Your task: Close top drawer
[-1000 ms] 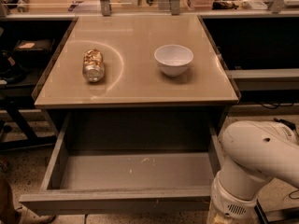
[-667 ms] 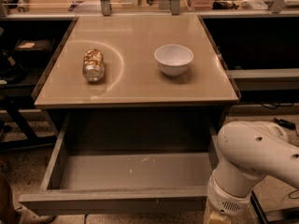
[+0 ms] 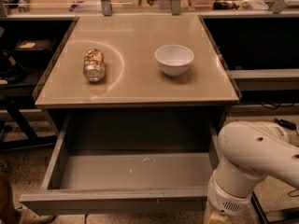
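Note:
The top drawer point(image 3: 133, 171) is pulled far out below the tan cabinet top point(image 3: 135, 85). It is wide, shallow and grey, and its floor is bare with whitish scratches. Its flat front point(image 3: 112, 203) runs along the bottom of the camera view. My white arm point(image 3: 250, 164) comes in at the lower right, beside the drawer's right front corner. The arm goes down out of the bottom edge, and the gripper itself is out of view.
A can point(image 3: 94, 65) lies on its side on the left of the cabinet top. A white bowl point(image 3: 174, 59) stands at its right centre. Dark shelving stands on both sides. Cables point(image 3: 282, 122) lie on the floor at the right.
My arm has shifted slightly to the left, closer to the drawer's right front corner. The drawer, can and bowl have not moved.

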`<state>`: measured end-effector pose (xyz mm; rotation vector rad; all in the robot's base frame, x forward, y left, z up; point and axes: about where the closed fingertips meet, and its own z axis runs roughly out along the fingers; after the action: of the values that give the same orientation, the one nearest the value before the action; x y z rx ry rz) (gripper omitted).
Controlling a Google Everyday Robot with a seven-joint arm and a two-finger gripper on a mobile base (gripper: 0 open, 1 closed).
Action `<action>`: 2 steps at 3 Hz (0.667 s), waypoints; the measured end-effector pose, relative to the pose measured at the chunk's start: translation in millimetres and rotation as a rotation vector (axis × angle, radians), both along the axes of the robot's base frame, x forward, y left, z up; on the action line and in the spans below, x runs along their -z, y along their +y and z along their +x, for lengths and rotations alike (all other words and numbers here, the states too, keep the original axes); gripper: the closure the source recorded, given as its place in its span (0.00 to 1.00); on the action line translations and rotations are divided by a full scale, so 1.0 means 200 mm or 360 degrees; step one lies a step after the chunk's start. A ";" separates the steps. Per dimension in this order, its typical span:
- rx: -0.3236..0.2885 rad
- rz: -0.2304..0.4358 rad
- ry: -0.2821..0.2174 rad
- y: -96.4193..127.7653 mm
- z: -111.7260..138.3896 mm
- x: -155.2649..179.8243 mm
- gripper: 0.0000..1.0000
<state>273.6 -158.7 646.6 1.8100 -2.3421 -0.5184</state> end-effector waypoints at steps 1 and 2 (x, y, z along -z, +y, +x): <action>0.0000 0.0000 0.0000 0.00 0.00 0.00 0.36; 0.0000 0.0000 0.0000 0.00 0.00 0.00 0.13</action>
<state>273.5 -158.7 646.6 1.8101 -2.3420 -0.5183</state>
